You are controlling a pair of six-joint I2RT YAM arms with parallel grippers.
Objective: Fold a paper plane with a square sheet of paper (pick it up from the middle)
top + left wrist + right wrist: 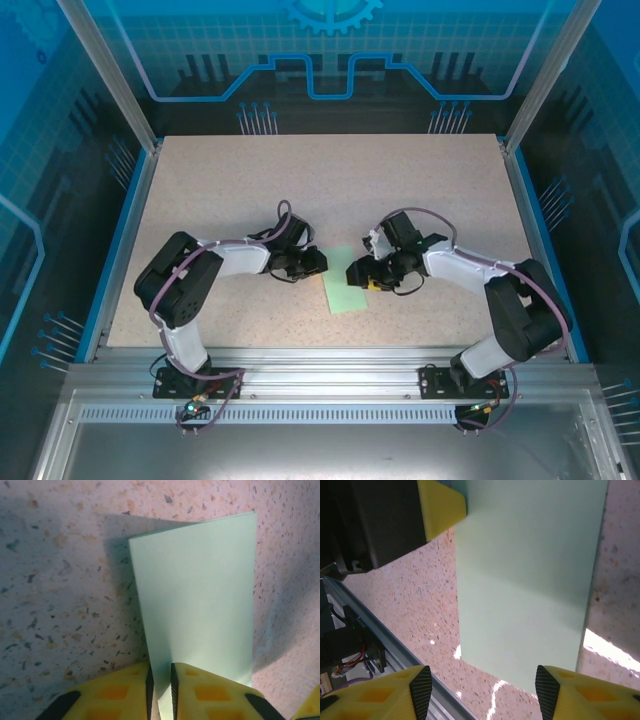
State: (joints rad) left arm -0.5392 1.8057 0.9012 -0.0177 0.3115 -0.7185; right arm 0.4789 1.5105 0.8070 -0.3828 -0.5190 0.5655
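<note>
The square sheet of paper (343, 286) is pale mint green and lies near the table's front middle, between both grippers. In the left wrist view the sheet of paper (200, 590) rises from the table as a creased flap, and its near edge runs between the black pads of my left gripper (161, 695), which is slightly open. My left gripper (320, 262) sits at the paper's left edge. My right gripper (358, 273) hovers at the right edge. In the right wrist view its fingers (483, 689) stand wide open over the paper (525, 580), holding nothing.
The speckled tabletop (300, 190) stretches away behind the paper. An aluminium rail (320, 365) runs along the near edge, close to the paper's front corner (395, 645). Blue enclosure walls (120, 230) border the table on both sides.
</note>
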